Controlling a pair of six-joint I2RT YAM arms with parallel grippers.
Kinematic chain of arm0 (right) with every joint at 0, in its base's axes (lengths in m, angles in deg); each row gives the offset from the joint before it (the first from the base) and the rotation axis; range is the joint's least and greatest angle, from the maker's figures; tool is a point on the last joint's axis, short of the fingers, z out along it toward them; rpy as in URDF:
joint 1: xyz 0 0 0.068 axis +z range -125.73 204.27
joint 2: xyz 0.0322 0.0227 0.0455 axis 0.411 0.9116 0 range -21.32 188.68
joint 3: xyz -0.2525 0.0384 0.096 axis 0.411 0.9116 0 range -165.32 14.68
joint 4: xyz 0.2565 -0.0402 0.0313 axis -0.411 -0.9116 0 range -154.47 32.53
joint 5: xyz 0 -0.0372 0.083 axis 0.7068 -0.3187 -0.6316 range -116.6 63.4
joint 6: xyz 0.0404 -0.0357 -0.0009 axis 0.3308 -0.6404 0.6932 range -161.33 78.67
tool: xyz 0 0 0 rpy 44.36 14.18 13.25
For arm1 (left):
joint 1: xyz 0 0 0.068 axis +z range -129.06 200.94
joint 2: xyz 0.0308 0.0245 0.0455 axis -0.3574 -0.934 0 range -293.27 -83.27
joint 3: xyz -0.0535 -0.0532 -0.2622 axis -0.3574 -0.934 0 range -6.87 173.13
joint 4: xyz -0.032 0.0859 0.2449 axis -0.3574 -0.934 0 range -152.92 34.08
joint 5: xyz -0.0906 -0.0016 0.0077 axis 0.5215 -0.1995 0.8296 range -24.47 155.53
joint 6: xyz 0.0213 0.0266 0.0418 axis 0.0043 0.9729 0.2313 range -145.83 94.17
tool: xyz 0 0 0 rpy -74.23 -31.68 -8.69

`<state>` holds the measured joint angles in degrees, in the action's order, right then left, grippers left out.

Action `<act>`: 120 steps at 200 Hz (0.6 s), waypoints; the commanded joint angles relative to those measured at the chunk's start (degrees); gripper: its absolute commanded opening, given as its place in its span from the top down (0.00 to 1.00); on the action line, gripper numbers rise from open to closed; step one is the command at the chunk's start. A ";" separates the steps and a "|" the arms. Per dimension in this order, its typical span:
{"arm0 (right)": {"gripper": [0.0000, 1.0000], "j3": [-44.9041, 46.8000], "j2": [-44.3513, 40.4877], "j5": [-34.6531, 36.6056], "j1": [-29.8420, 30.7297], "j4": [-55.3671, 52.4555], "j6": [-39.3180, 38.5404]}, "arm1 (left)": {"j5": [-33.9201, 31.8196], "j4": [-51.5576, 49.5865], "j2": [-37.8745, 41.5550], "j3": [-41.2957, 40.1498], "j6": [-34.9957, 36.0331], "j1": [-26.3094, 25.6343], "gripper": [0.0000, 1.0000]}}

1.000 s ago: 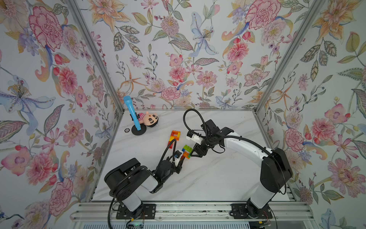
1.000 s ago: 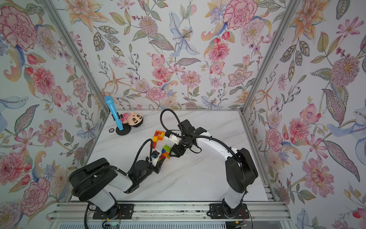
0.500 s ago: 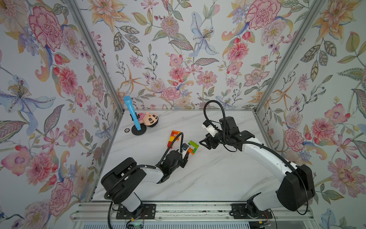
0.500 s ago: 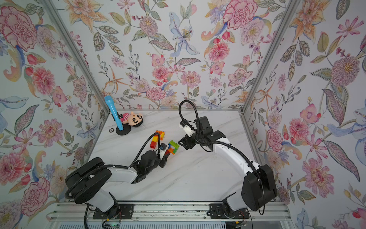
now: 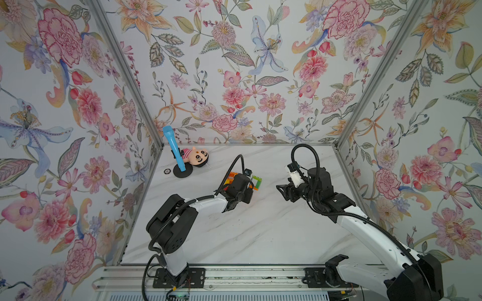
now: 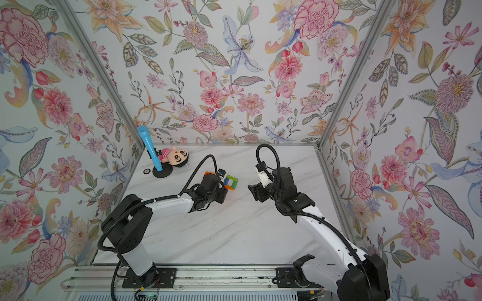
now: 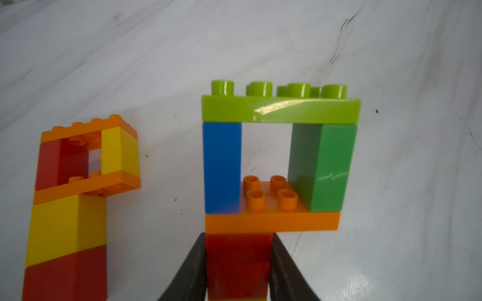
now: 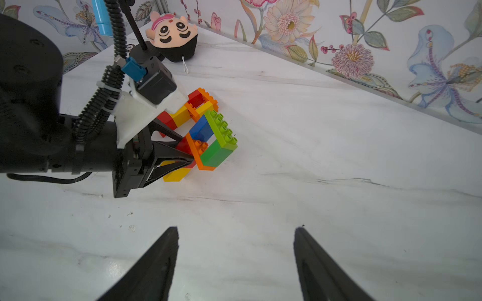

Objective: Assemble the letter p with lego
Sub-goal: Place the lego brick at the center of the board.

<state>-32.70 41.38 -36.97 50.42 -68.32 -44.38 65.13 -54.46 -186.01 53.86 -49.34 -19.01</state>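
Note:
My left gripper (image 7: 238,235) is shut on the red stem brick (image 7: 238,260) of a p-shaped lego piece (image 5: 257,181). Its loop is a lime plate (image 7: 281,109), a blue and a green brick, and an orange plate, with a yellow brick at the stem's end (image 8: 173,176). It hangs low over the table, seen in both top views (image 6: 232,181). A second lego p (image 7: 67,216) of red, yellow and orange bricks lies flat beside it. My right gripper (image 8: 236,229) is open and empty, well to the right of the lego (image 5: 281,191).
A plush doll (image 5: 197,158) lies at the back left corner next to a blue tube on a black round stand (image 5: 174,148), with a small ring (image 5: 167,171) beside them. Floral walls close in the marble table (image 5: 260,234) on three sides.
My right gripper let go of the lego, opened wider and drew back to the right. My left gripper carried the lego piece farther back and a little right.

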 commanded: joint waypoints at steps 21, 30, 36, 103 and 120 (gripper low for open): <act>0.27 5.54 -4.89 3.04 -0.84 4.64 2.92 | 0.80 -18.87 -8.28 13.25 -5.25 1.84 0.64; 0.27 6.25 -5.61 3.24 -0.84 4.81 2.96 | 0.44 -20.57 -10.12 15.15 -5.10 1.98 0.64; 0.27 6.64 -6.02 3.32 -0.84 4.96 3.03 | -0.10 -22.20 -11.25 16.61 -4.75 2.06 0.64; 0.25 9.05 -8.62 2.94 -1.06 6.89 3.35 | 0.27 -30.46 -17.31 23.71 -5.41 3.77 0.59; 0.25 9.14 -9.02 2.84 -1.23 7.19 3.40 | 1.55 -30.37 -17.86 23.99 -5.64 4.16 0.55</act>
<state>-24.19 33.46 -34.48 49.68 -63.56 -42.26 65.35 -80.84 -202.12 76.07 -54.04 -15.68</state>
